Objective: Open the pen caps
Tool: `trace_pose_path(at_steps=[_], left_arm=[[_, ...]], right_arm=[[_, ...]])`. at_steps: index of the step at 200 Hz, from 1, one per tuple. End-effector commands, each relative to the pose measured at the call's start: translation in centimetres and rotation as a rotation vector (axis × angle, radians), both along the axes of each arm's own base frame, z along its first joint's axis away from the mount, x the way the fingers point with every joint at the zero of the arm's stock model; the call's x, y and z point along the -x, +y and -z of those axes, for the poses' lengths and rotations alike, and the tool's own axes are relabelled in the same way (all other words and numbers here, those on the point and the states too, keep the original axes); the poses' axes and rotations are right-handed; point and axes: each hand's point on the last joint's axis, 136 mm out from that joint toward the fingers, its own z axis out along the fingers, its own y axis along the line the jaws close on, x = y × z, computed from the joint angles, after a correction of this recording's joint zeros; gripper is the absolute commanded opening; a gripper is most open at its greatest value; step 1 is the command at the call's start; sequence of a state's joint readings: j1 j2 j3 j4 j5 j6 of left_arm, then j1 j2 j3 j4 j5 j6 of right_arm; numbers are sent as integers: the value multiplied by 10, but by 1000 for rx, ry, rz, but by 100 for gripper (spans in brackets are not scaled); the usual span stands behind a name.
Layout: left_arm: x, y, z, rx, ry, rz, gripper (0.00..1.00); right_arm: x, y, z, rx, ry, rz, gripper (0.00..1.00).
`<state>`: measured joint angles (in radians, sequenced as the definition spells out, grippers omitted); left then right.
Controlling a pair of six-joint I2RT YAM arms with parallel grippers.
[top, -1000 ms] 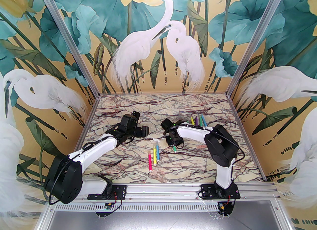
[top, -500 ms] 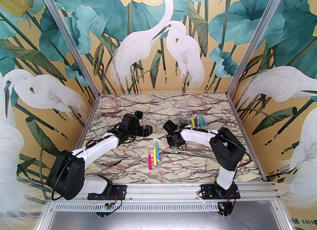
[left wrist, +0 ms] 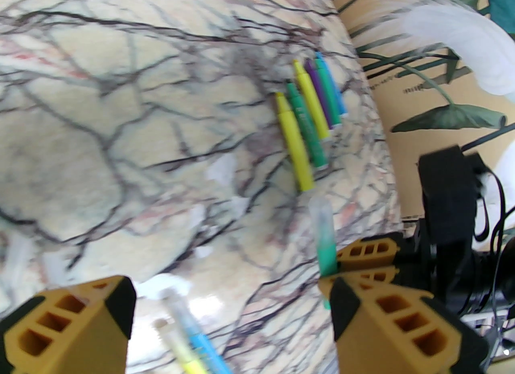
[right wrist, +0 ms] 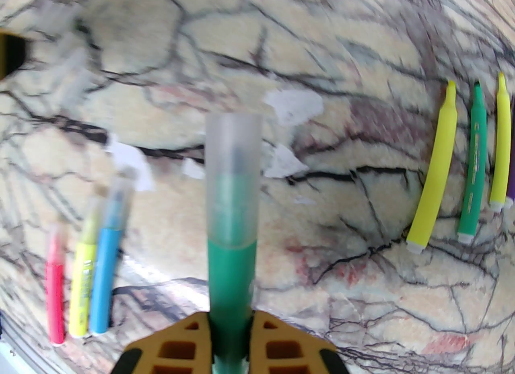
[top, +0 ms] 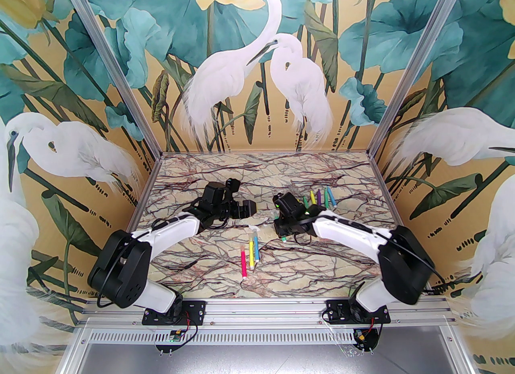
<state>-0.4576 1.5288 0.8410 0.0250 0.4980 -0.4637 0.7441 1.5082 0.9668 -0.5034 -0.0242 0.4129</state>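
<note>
Expect the pen cap (right wrist: 232, 179) to be light, stiff, smooth, probably slippery; pinch across its middle, pull straight off the green pen (right wrist: 232, 280). Identify it as a frosted, translucent tube seated on that pen's tip. Note right gripper (right wrist: 231, 326) clenched on that pen's barrel, left gripper (left wrist: 231, 300) spread, empty, near that pen.

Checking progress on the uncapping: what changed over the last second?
The left gripper, fingers open, moved right toward the capped green pen that the right gripper holds; the right elbow swung outward. That grip and the other pens stayed.
</note>
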Motion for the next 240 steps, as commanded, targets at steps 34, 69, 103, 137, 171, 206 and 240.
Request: trace_pose_path(at_steps=[34, 69, 103, 137, 171, 206, 240], left_arm=[[6, -52, -35, 165, -4, 146, 78], [13, -69, -39, 207, 22, 203, 69], [17, -72, -36, 201, 49, 213, 65], [19, -75, -36, 209, 58, 226, 57], [21, -78, -36, 217, 71, 239, 49], [22, -79, -38, 226, 74, 243, 39], [23, -80, -40, 235, 79, 250, 28]], right_arm=[[5, 17, -23, -123, -72, -104, 11], [6, 20, -31, -141, -96, -117, 11], [7, 22, -37, -157, -116, -127, 11], [6, 23, -41, -162, -131, -126, 10], [4, 24, -45, -168, -148, -124, 10], [3, 23, -46, -168, -156, -121, 9], [2, 23, -48, -175, -171, -117, 17]])
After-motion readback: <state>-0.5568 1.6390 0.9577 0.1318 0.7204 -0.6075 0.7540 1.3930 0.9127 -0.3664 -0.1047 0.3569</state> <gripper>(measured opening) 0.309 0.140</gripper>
